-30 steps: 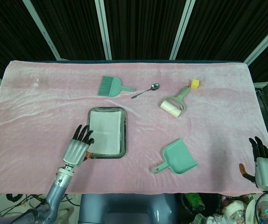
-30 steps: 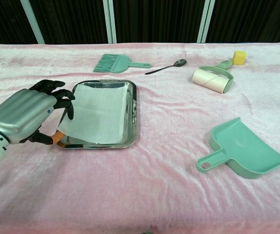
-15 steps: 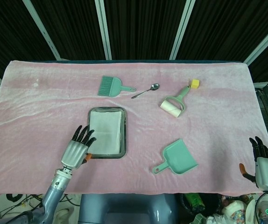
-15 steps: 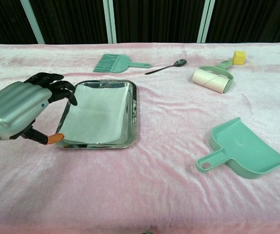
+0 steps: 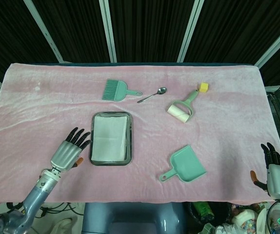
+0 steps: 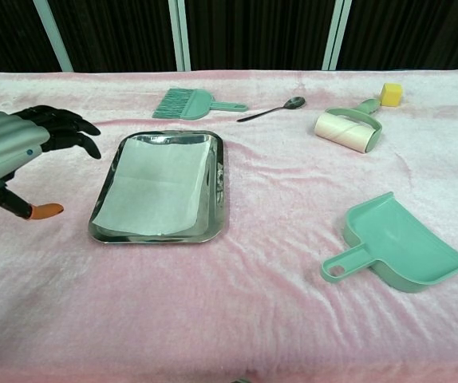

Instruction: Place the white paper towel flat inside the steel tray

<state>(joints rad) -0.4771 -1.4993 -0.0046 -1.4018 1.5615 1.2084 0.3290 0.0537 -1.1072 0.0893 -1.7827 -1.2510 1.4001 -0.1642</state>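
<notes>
With its fingers spread and empty beside the shiny rectangular steel tray (image 6: 213, 209), the left hand (image 6: 13, 155) should lift straight clear, so the white paper towel (image 6: 153, 185) lying flat inside is not dragged

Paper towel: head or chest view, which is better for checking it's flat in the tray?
Chest view. The paper towel is large and close there, lying smooth inside the steel tray, clear of the left hand. Head view shows the towel from above, within the rim, but smaller.
</notes>
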